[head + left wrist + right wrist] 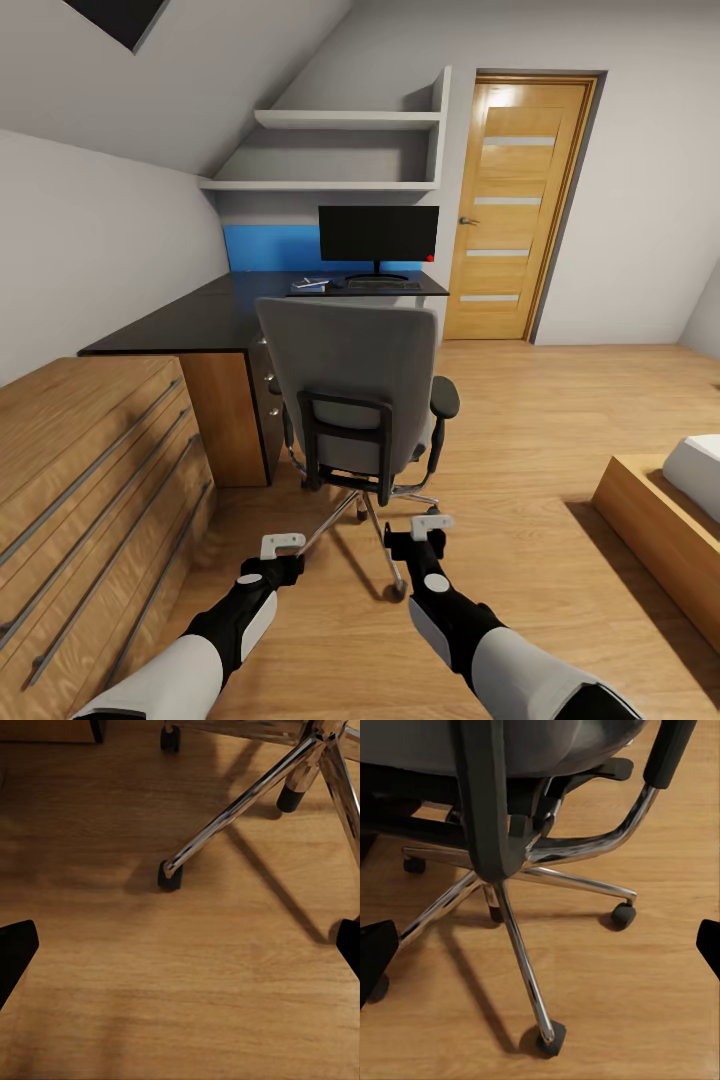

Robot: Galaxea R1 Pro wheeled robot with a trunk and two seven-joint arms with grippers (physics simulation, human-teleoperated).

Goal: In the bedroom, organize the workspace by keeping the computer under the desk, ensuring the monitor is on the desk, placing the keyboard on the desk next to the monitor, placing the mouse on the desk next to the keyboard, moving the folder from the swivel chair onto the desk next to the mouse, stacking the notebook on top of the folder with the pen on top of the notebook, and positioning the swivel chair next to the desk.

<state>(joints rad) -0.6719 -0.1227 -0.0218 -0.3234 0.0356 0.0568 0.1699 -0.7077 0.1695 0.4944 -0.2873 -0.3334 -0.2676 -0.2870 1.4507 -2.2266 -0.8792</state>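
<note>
Dark desk [200, 320] with monitor [378, 235], keyboard [384, 285] and notebook [310, 286]; swivel chair [350, 385] on wooden floor [530, 400].

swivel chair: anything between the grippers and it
Nothing visible. Bare wood floor lies between the left gripper, the right gripper and the swivel chair; its backrest faces the robot and its chrome base is just ahead.

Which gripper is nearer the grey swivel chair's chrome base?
Right. The right gripper hangs beside the chair's chrome base, near its closest caster; the left gripper sits slightly farther off, toward the wooden drawers.
</note>
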